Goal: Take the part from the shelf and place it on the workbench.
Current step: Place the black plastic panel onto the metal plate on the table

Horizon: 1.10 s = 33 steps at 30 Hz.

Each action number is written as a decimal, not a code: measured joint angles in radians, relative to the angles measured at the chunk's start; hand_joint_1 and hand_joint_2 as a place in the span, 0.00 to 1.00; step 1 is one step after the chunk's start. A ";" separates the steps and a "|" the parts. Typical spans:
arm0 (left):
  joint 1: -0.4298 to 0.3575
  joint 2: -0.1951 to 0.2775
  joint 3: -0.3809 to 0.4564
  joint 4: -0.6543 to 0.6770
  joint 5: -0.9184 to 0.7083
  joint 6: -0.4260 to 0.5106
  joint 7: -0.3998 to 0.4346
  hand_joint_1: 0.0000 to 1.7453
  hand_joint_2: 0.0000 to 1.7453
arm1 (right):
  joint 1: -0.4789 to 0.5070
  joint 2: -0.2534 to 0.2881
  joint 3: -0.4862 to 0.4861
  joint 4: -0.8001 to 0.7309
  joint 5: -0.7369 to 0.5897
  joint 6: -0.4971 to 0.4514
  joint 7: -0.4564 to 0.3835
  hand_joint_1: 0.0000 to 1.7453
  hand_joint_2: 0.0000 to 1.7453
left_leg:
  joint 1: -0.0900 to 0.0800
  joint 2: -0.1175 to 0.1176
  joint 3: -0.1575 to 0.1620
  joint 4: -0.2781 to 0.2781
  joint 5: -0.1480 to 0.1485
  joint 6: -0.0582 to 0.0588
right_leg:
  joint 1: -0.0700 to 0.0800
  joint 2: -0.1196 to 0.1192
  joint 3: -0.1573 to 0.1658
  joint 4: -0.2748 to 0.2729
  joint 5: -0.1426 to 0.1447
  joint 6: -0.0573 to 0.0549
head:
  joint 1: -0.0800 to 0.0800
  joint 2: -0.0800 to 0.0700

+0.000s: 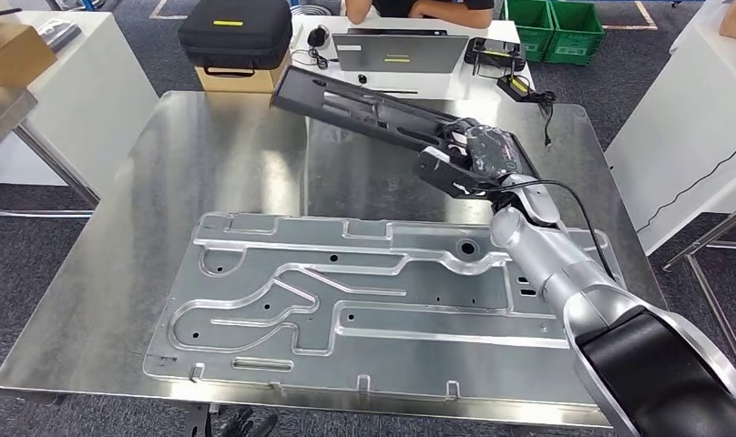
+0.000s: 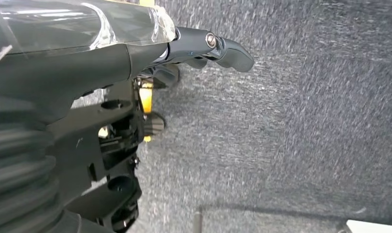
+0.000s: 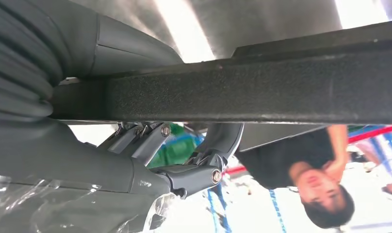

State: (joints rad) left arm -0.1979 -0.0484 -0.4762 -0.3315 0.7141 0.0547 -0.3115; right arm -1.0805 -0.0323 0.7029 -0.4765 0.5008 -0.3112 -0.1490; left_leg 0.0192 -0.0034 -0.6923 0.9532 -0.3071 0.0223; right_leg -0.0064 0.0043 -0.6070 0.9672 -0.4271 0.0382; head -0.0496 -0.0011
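Head view: the long black part [image 1: 364,109] is held at one end by the right hand [image 1: 469,159], above the workbench [image 1: 219,164], past the stamped metal panel [image 1: 364,309]. Left wrist view: the left hand [image 2: 150,92] is seen over grey floor, nothing held, fingers loosely apart. Right wrist view: fingers [image 3: 223,141] are wrapped round the part. Risk: the end grip could let the far end sag or twist, so the panel may be struck.

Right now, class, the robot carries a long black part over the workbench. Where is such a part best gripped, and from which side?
Probably where the right hand holds the long black part: its near end, fingers wrapped round the narrow bar from the robot's side. A mid-length grip might balance it better.
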 joint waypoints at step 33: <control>-0.006 -0.009 -0.081 0.025 -0.041 -0.182 -0.008 0.00 0.00 | 0.131 0.015 0.085 0.038 0.063 0.041 -0.033 0.00 0.00 | 0.002 -0.001 -0.018 0.009 -0.002 0.003 | 0.003 -0.001 -0.007 -0.008 0.004 0.003 | 0.000 0.000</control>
State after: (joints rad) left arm -0.2037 -0.0573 -0.5571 -0.3065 0.6733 -0.1272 -0.3190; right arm -0.9492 -0.0170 0.7875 -0.4381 0.5635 -0.2700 -0.1817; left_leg 0.0213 -0.0040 -0.7098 0.9626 -0.3095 0.0257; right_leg -0.0038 0.0034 -0.6137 0.9592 -0.4228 0.0417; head -0.0492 -0.0011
